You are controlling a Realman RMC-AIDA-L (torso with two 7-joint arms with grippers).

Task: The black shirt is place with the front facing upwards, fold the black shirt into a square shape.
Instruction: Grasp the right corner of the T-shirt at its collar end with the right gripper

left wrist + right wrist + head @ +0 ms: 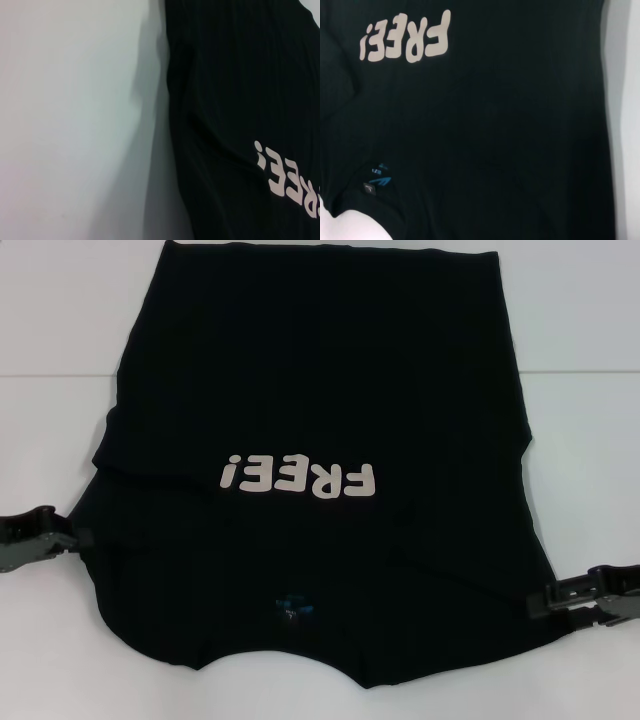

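- Shirt first, in the head view: the black shirt (pixel 310 420) lies flat on the white table (pixel 60 320), filling the middle of the picture from 12 o'clock down to 6 o'clock, front side up.
- White block lettering "FREE!" (pixel 298 478) sits at the centre, reading upside down from the robot's side.
- A small blue neck tag (pixel 293 606) shows toward 6 o'clock, near the collar end nearest the robot.
- Both sleeves appear spread outward, so the sides flare out toward the grippers; the hem end lies at 12 o'clock.
- The left gripper (pixel 68 535) sits at 9 o'clock, at the shirt's left edge, low over the table; I cannot tell whether its claw is clenched or released.
- The right gripper (pixel 540 602) sits at about 4 o'clock, at the shirt's right edge; its claw state cannot be told either.
- Left wrist view: the black shirt (pixel 235 90) covers one half of the picture, bare white table (pixel 70 110) the other; part of the print (pixel 285 177) is readable as "REE!". A soft crease runs across the cloth near the edge.
- Right wrist view: the black shirt (pixel 495 130) fills nearly everything; "FREE!" (pixel 405 42) is fully legible, and the neck tag (pixel 379 181) shows blue marks whose writing is too small to read.
- A strip of white table (pixel 626 120) borders the shirt's straight side edge.
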